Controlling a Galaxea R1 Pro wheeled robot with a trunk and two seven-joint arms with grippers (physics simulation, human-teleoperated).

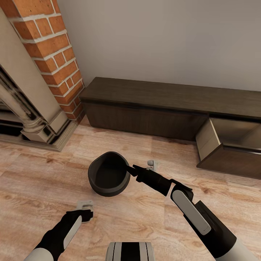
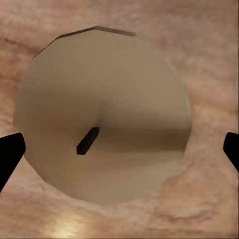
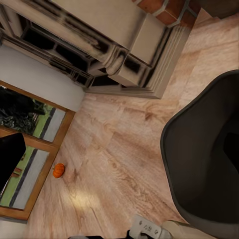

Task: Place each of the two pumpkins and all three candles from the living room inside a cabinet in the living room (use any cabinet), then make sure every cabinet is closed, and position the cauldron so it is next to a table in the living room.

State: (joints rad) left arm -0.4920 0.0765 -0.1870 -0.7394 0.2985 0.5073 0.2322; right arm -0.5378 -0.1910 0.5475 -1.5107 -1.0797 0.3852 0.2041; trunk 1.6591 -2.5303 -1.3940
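The right claw (image 1: 129,169) grips the cauldron's (image 1: 108,174) rim, the pot above the wood floor (image 1: 43,181) before the cabinet (image 1: 145,105), one drawer (image 1: 226,152) open. The left claw (image 2: 119,149) hangs open over a candle (image 2: 104,119). A pumpkin (image 3: 58,170) lies by the window (image 3: 25,164).

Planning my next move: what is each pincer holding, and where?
Right pincer grips the cauldron at its rim. Left pincer hangs open over a candle, holding nothing.

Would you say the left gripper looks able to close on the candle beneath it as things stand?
Probably yes: the left gripper sits open directly over the candle, one fingertip showing on each side of it, with bare wooden floor around and nothing between.
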